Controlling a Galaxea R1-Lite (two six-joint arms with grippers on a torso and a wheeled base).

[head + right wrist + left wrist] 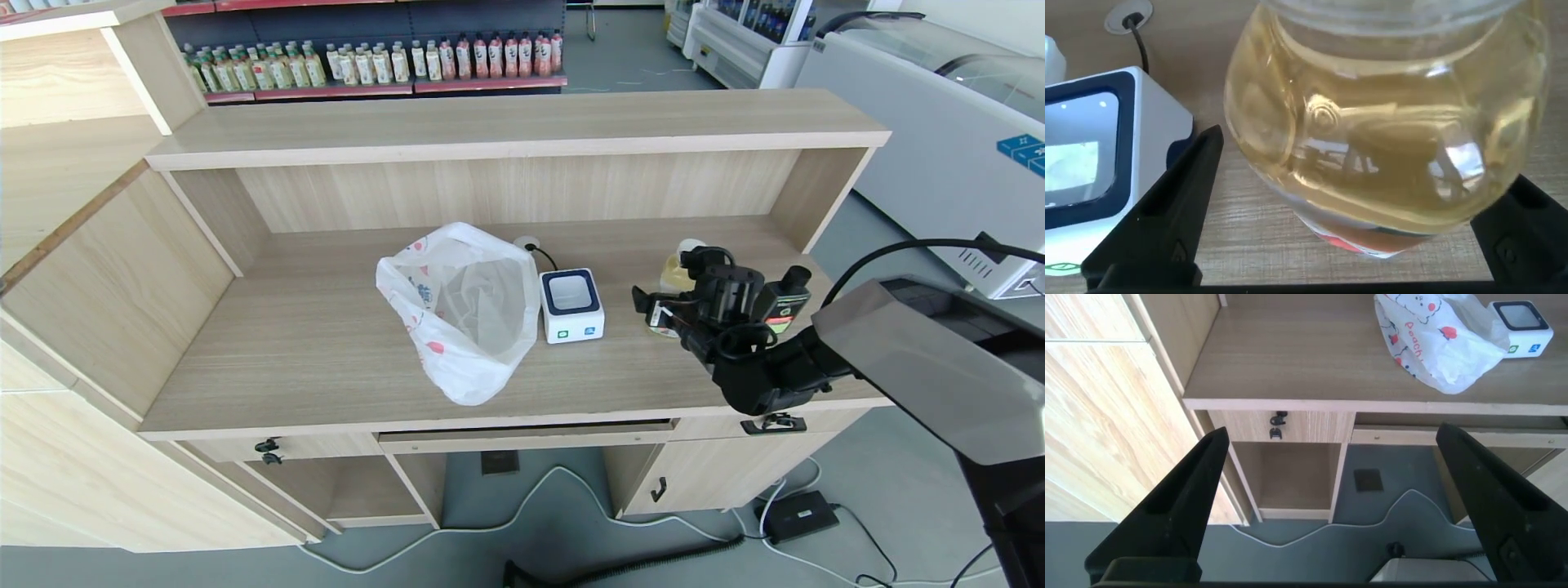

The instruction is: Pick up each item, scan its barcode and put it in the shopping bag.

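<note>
The right gripper [1368, 159] is spread open around the yellow bottle [1372, 82] on the worktop [310, 351]. The left gripper [1333, 434] is held open too.

White bag [461, 314] (red, blue prints); white scanner [571, 306], navy-rimmed; yellowish bottle [1388, 139].

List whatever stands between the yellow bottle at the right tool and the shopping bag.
The scanner stands on the counter between the yellow bottle and the shopping bag, close beside the bag. Nothing else visible does.
</note>
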